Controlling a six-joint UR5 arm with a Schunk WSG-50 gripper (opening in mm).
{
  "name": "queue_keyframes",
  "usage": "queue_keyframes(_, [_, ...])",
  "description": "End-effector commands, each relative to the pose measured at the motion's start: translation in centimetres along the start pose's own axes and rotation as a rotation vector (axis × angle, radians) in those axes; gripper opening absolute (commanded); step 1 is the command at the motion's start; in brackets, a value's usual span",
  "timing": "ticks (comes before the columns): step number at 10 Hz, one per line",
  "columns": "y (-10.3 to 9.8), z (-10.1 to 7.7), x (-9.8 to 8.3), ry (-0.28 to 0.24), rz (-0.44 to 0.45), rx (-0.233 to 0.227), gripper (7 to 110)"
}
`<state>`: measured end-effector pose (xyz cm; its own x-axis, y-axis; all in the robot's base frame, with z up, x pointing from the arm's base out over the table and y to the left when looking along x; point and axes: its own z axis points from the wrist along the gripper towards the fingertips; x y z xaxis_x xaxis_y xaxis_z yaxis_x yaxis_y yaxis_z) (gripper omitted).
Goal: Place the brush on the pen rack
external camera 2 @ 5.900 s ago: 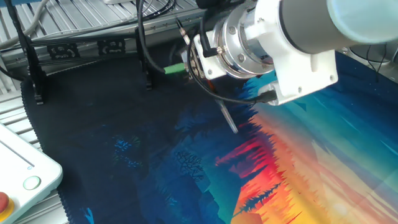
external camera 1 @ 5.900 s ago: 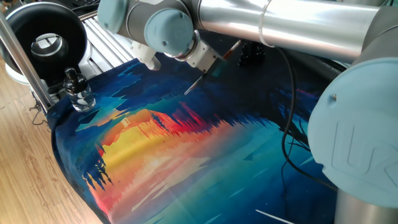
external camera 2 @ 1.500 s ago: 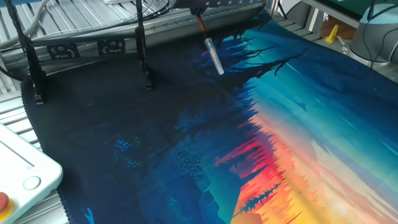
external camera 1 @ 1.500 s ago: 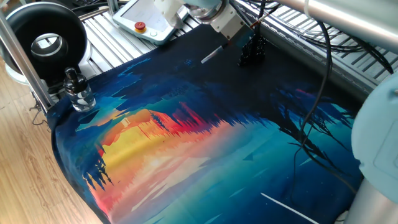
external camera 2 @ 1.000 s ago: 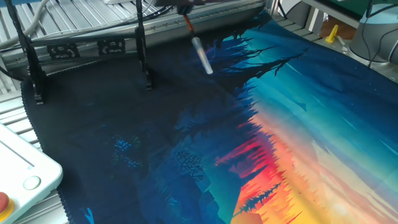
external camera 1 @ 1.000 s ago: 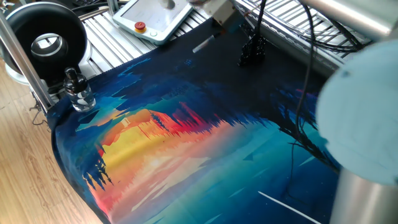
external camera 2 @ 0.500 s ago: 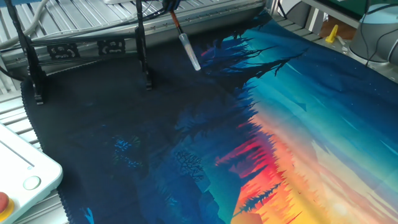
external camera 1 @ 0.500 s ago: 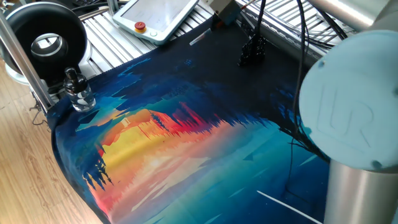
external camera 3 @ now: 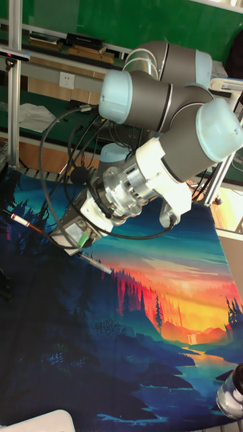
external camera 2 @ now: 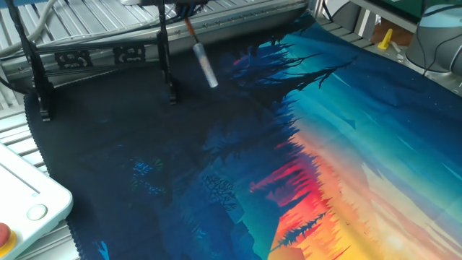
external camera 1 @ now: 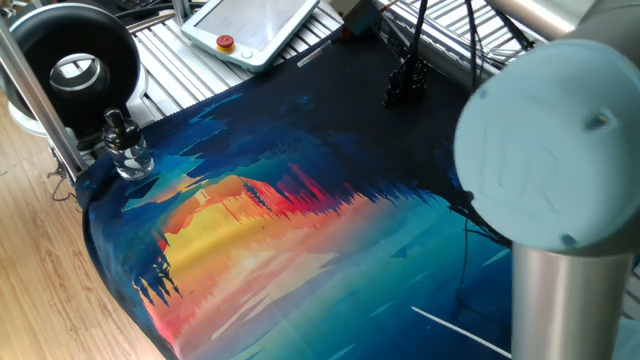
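Observation:
The brush (external camera 2: pixel 203 58) hangs tilted in the air above the dark far part of the mat, reddish section up and silvery handle down. Its handle (external camera 3: pixel 98 264) sticks out below my gripper (external camera 3: pixel 74 241), which is shut on it. In one fixed view the gripper (external camera 1: pixel 352 18) is at the top edge, and the brush (external camera 1: pixel 316 53) shows only faintly. There the small black pen rack (external camera 1: pixel 407 80) stands on the mat to the right of the brush, apart from it. The other fixed view does not show the rack.
A glass bottle (external camera 1: pixel 126 146) with a black stopper stands at the mat's left corner beside a round black device (external camera 1: pixel 70 62). A teach pendant (external camera 1: pixel 250 25) lies behind the mat. A long white rod (external camera 1: pixel 462 335) lies at the near right. My arm's big joint (external camera 1: pixel 545 160) blocks the right side.
The gripper has carried the brush leftward and towards the back edge of the mat, farther from the pen rack. The arm's joint has swung in to fill more of the right side.

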<state>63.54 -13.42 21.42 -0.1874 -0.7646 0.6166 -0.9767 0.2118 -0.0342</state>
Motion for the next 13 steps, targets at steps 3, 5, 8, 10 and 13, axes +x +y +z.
queue_keyframes(3, [-0.5,0.0,0.4,-0.007,0.013,-0.016,7])
queue_keyframes(5, [0.2,-0.5,2.3,0.051,0.004,-0.014,7])
queue_keyframes(8, [-0.1,-0.6,4.4,0.135,-0.033,-0.015,7])
queue_keyframes(10, [-0.2,-0.9,5.6,0.181,-0.043,-0.004,7])
queue_keyframes(13, [-0.3,-0.5,4.7,0.201,-0.041,0.031,7])
